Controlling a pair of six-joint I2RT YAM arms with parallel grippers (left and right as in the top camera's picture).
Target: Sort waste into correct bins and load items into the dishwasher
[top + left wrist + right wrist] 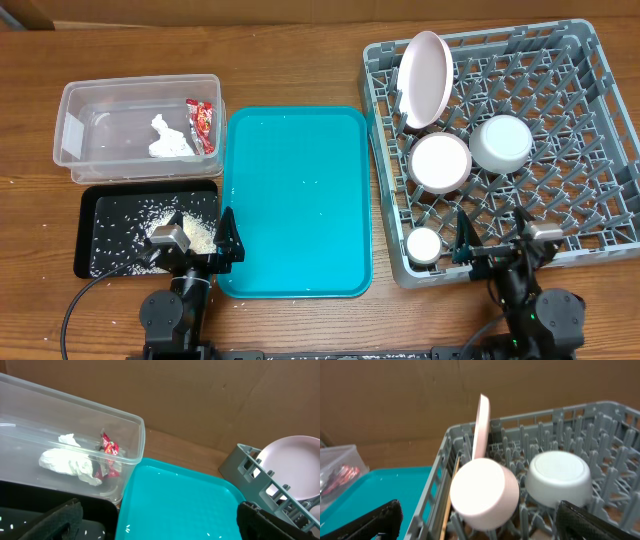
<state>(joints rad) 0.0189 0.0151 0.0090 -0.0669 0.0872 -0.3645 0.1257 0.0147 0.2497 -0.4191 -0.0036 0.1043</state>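
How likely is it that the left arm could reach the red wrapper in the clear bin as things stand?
Probably yes. The clear bin has no lid, the red wrapper lies uncovered beside the tissue, and the left gripper is open and empty just in front.

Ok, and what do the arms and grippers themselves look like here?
Both arms are black, with rounded joint housings. The left gripper and right gripper each carry a silver-grey block at the wrist and black, matte, wedge-shaped jaws. A black cable loops from the left gripper's wrist block.
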